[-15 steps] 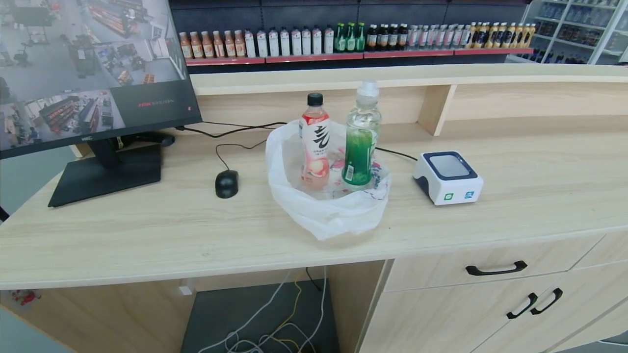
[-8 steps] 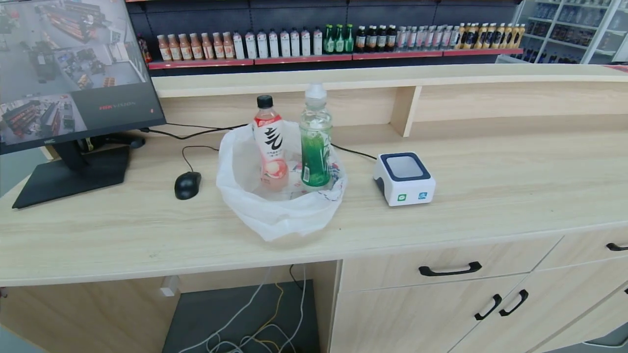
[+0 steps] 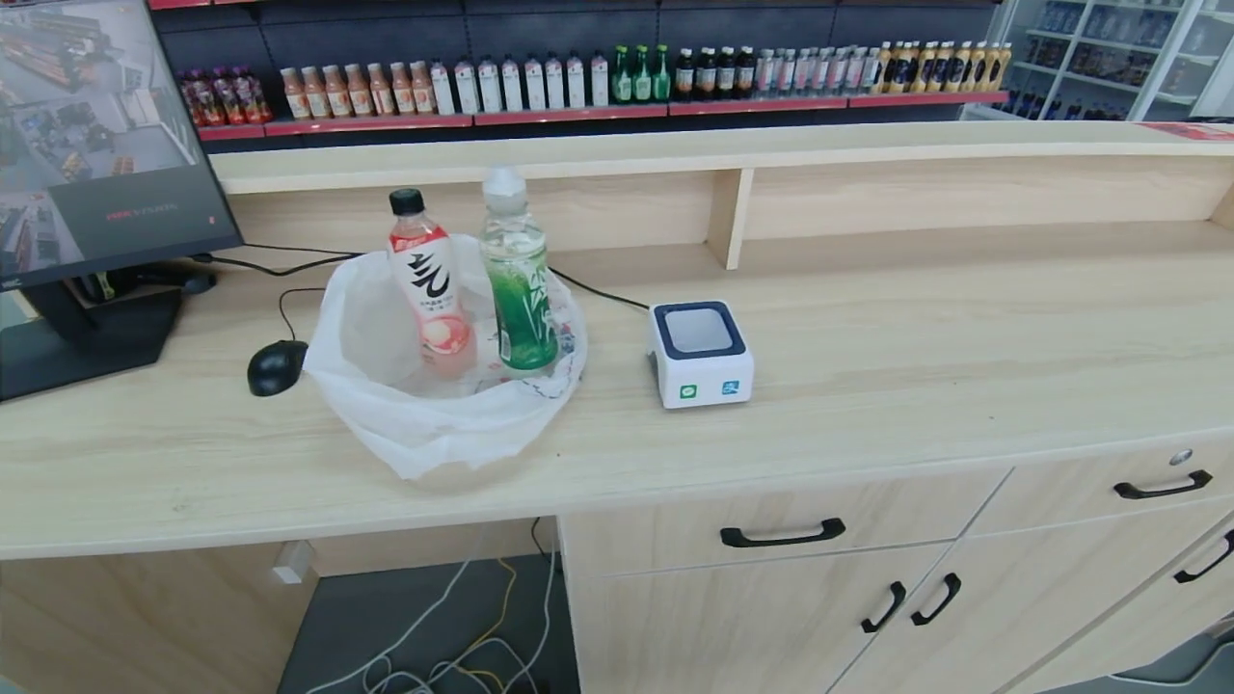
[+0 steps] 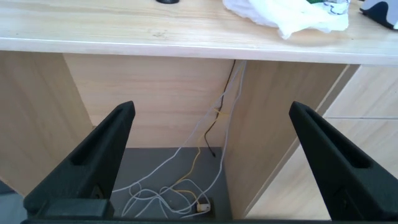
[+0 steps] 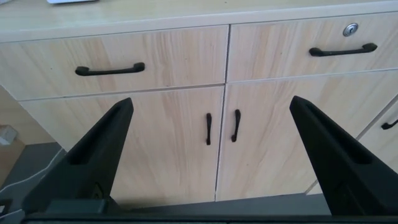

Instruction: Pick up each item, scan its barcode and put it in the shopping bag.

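Below, left tool (image 4: 211, 109) splayed before cables (image 4: 168, 194), right tool (image 5: 211, 103) splayed before cupboard doors (image 5: 174, 143), scanner (image 3: 701, 353) beside bag (image 3: 434, 432).

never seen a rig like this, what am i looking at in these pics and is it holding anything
A two-armed robot at a shop counter. The wide picture is from its head camera; the other two are from cameras on its wrists, low before the counter. The black prongs there are its jaws: both pairs open, holding nothing. On the counter a white shopping bag holds a pink bottle and a green bottle, upright; a scanner, mouse and monitor stand nearby.
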Motion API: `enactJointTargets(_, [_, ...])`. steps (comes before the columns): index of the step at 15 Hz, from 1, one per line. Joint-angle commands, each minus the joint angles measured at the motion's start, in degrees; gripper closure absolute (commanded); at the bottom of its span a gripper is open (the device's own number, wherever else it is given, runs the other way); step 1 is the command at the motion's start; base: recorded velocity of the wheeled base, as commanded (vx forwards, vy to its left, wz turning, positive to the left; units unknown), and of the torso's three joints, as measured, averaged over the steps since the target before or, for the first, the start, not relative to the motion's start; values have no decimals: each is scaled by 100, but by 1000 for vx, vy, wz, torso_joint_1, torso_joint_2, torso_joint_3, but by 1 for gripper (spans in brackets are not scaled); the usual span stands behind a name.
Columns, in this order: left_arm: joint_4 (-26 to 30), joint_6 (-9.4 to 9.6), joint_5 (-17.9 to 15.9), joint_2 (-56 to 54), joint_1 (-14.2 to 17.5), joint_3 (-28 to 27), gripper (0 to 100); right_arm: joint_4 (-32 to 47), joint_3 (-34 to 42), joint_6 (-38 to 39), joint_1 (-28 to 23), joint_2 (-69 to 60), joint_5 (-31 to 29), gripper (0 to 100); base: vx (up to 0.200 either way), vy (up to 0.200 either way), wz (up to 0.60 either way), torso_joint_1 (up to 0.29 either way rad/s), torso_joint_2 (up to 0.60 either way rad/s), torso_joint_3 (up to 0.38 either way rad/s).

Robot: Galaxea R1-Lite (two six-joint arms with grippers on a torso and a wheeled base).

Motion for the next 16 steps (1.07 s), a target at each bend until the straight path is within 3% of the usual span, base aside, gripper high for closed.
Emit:
enactJointTargets(1, [0, -1, 2, 0, 1, 0, 0, -1, 0, 4, -1, 11, 2, 0, 0, -200, 0, 2, -2, 7])
enactJointTargets(16, [0, -28, 2, 0, 1, 0, 0, -1, 0, 13, -1, 11, 2, 0, 0, 0, 0, 0, 0, 0])
